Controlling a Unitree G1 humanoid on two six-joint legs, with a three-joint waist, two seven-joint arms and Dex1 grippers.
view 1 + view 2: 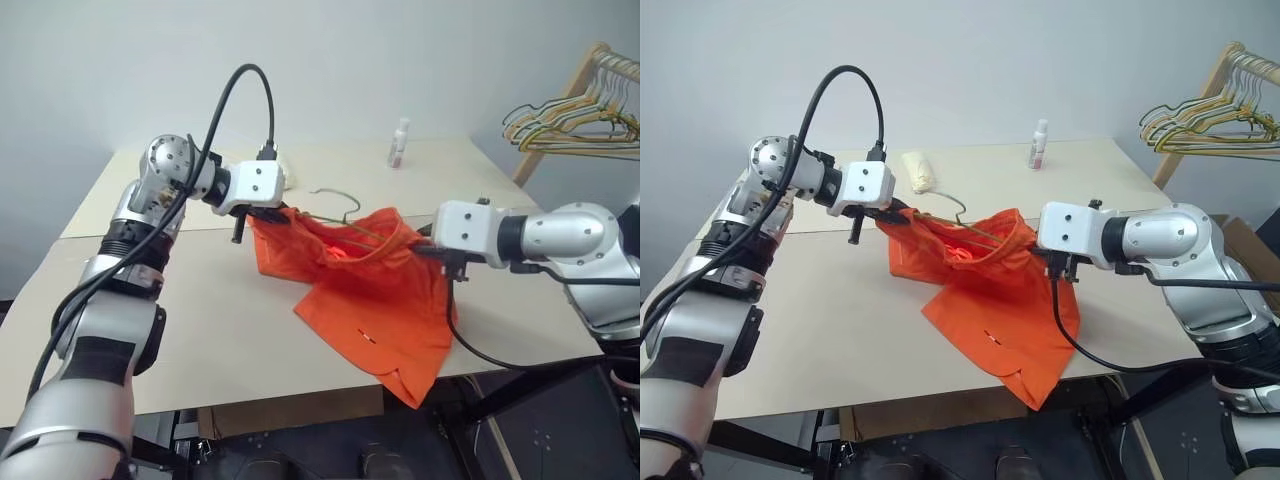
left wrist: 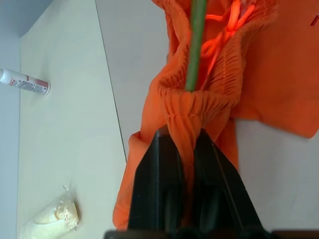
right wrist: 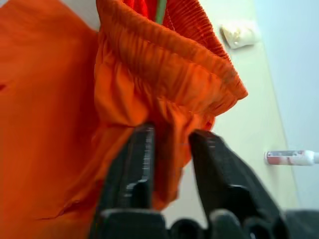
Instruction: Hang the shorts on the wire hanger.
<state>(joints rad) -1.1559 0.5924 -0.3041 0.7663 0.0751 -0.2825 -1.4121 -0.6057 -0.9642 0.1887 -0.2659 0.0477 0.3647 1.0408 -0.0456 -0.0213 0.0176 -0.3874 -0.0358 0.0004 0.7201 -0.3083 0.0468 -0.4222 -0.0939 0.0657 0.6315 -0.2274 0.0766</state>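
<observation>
The left hand [image 2: 182, 149] is clamped on the gathered waistband of the bright orange fabric shorts [image 1: 385, 300]; the right hand [image 3: 169, 164] has its fingers parted around the waistband's opposite side, above the tabletop [image 1: 200, 330].

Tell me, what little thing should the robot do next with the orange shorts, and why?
Probably close the right gripper on the waistband again. Its fingers stand apart around the orange shorts, so it looks like it is renewing its grip, while the left gripper pinches the other end of the waistband shut. The wire hanger already runs inside the waistband, hook poking out.
</observation>
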